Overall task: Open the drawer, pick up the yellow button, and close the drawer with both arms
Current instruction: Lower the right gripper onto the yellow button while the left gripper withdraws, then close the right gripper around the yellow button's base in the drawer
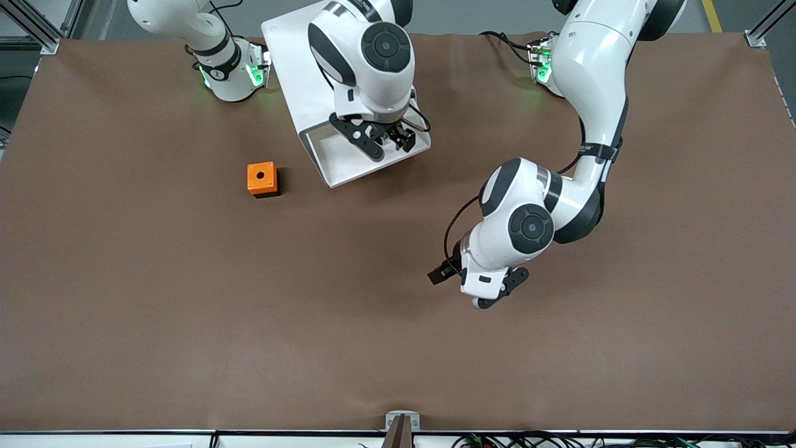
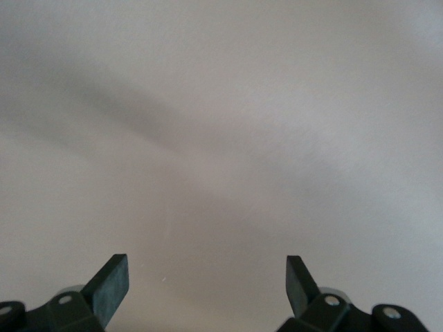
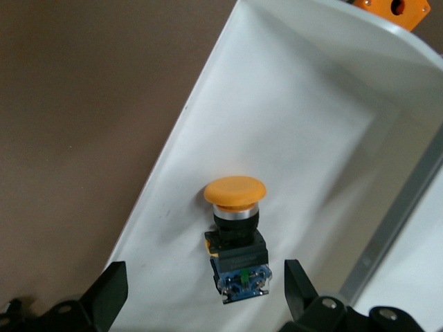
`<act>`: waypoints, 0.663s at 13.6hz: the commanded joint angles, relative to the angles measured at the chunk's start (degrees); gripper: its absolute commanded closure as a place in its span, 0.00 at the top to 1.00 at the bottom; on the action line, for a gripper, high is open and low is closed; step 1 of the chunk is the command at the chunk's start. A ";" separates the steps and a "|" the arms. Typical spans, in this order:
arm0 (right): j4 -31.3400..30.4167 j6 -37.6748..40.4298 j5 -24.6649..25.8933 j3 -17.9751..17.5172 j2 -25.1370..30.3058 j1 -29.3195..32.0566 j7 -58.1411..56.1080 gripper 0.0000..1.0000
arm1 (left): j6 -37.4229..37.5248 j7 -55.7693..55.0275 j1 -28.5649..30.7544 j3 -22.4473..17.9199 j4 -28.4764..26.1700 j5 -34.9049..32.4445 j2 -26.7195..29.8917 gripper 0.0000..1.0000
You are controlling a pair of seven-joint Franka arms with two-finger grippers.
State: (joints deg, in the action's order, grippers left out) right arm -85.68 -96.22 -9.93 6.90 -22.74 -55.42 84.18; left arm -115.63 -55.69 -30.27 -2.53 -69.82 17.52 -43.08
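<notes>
Right gripper [image 3: 201, 294] hovering fingers apart over the button [image 3: 235, 235] lying in the drawer [image 1: 348, 163], cap toward 12 o'clock; light, rigid, probably best pinched across its boxy body; left gripper [image 2: 208, 290] waiting, likewise spread

Left wrist view: left pincer [image 2: 208, 287] was open, jaws spread wide, nothing between them. Only the two dark fingertips [image 2: 111, 283] showed, along with a bit of the black finger mounts and their screw heads at the frame edge. Everything else in the frame was a plain, pale, washed-out surface [image 2: 221, 124] with a soft diagonal shadow band across it. No object visible on it. Fingertips were clear of the surface as far as could be told; contact couldn't be judged from this view.
</notes>
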 commanded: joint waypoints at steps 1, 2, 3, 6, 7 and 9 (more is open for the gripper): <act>3.15 1.03 0.08 0.74 -2.48 -0.48 -4.71 1.00 | -2.32 0.85 -0.66 -0.81 -0.76 -0.91 0.89 1.00; 3.24 1.03 0.08 0.74 -2.74 -0.48 -5.42 1.00 | -2.32 0.85 -0.66 -0.81 -0.85 -0.91 0.89 1.00; 3.15 1.03 0.00 0.65 -3.01 -0.48 -6.30 1.00 | -2.32 0.85 -0.66 -0.72 -0.85 -0.83 0.98 1.00; 3.24 1.21 -0.27 0.74 -2.92 -1.62 -9.73 1.00 | -2.32 0.85 -0.66 -0.64 -0.85 -0.82 1.07 1.00; 3.24 1.38 -0.44 0.65 -2.92 -1.71 -9.82 1.00 | -2.32 0.85 -0.58 -0.63 -0.85 -0.82 1.07 1.00; 3.24 1.56 -0.36 0.65 -2.83 -2.66 -9.91 1.00 | -2.32 0.67 -0.58 -0.37 -0.85 -0.82 1.07 1.00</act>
State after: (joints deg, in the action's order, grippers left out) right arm -84.14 -95.84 -9.93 7.02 -24.86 -56.80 75.14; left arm -117.39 -55.46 -30.33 -2.64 -69.82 17.52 -43.08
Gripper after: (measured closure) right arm 0.000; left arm 0.000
